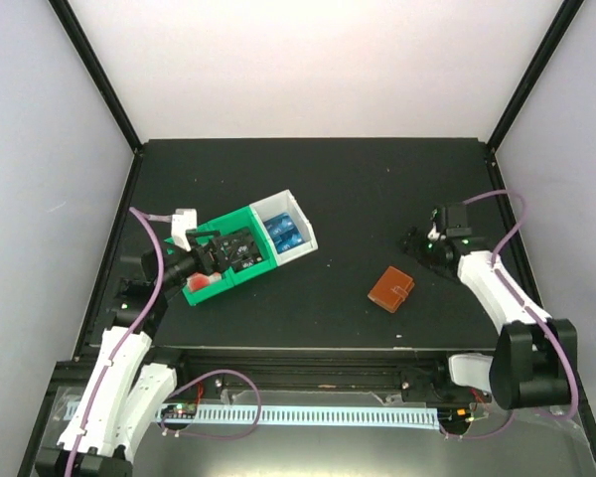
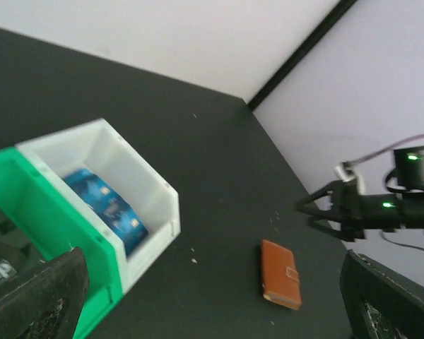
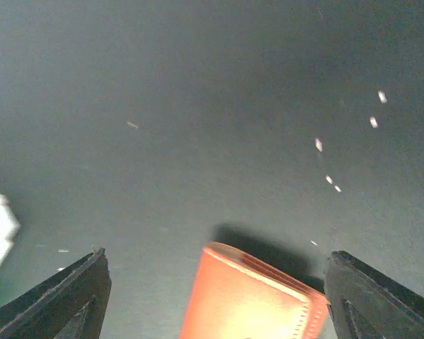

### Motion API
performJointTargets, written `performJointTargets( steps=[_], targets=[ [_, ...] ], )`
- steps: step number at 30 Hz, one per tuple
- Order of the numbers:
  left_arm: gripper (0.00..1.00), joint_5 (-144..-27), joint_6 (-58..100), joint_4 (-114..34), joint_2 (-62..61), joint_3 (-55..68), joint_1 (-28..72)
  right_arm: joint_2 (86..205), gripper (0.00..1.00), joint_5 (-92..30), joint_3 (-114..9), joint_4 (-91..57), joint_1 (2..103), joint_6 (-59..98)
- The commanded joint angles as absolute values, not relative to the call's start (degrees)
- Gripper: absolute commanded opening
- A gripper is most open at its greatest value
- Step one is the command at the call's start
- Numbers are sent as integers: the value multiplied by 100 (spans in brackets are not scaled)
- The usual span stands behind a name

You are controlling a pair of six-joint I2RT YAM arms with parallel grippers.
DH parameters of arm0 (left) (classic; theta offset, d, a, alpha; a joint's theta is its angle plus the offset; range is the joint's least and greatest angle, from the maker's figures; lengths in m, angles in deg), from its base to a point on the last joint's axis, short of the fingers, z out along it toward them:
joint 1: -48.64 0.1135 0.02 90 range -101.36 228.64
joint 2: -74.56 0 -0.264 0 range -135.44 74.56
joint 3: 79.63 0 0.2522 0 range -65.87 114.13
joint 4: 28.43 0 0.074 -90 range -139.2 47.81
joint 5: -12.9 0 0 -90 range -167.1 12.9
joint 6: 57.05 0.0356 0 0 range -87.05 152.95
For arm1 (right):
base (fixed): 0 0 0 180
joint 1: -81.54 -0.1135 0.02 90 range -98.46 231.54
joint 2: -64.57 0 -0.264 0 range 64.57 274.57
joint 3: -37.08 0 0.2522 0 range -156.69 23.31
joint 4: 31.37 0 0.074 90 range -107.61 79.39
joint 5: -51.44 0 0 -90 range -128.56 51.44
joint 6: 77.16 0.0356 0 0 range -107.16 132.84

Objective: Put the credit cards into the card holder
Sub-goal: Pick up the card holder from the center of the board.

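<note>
card holder (image 1: 390, 289): smooth brown leather | tray (image 1: 303, 219): glossy plastic | table (image 1: 358, 189): matt black

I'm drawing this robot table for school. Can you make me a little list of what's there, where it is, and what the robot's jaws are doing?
tray: green and white, three compartments, on the left of the table
blue cards: in the white end compartment
black cards: middle compartment, partly under the left arm
red-and-white cards: green end compartment
card holder: brown, shut, lying flat, right of the tray
left jaws: open, over the tray, holding nothing
right jaws: open, near the card holder, holding nothing
</note>
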State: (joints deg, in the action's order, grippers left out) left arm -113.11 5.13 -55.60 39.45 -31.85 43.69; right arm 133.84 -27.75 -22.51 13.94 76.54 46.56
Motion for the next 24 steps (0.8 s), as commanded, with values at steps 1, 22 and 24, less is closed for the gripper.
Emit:
performJointTargets(
  steps=[1, 22, 24],
  targets=[
    [99, -11683, 324, -5127, 3723, -3243, 4005, 13827, 83, -3563, -1940, 1299, 7377, 4989],
    [99, -10541, 111, -5133, 3155, -3462, 2453, 13780, 63, -2768, -380, 114, 6993, 5583],
    [99, -10429, 76, -5235, 3195, -3477, 2440, 13791, 56, -2661, -284, -83, 6994, 5641]
  ],
)
